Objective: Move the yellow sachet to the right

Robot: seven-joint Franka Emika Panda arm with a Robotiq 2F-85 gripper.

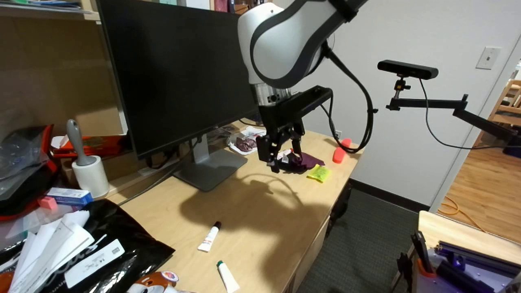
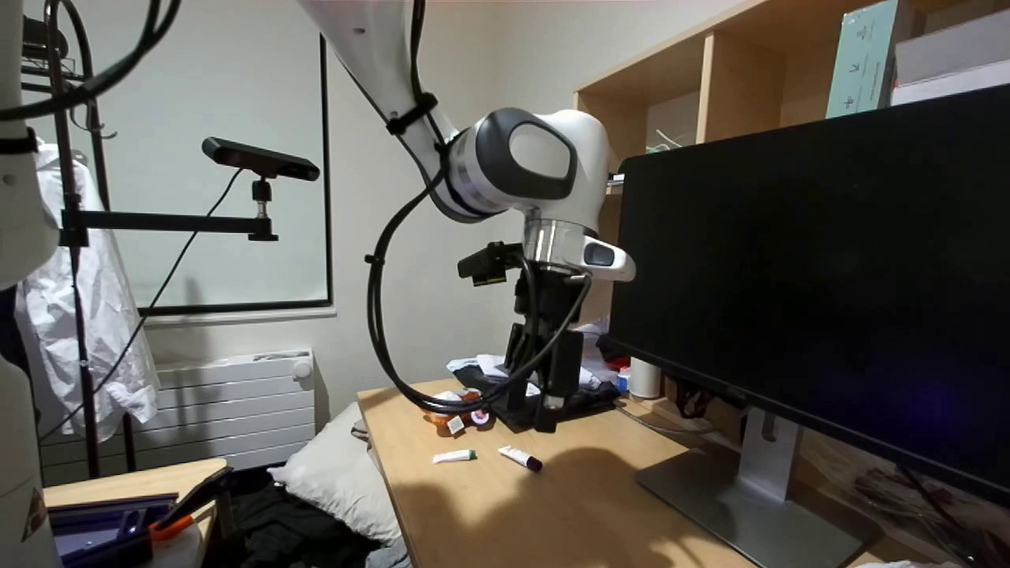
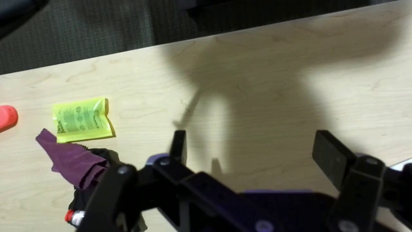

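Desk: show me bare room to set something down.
The broad bare patch lies between the yellow sachet, the monitor base, the white tubes and the desk's front edge. It's crowded where the purple cloth bunches beside the sachet, and around the black plastic bag.

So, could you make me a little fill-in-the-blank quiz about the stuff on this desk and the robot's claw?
In the wrist view, the cloth beside the yellow sachet is ____ in colour.
The jaws of the gripper are not shut but ____.
In an exterior view, one tube has a dark cap, while the other tube has a ____ one.
There too, the lint roller stands with its grey handle pointing ____.

Missing words: purple; open; green; up.
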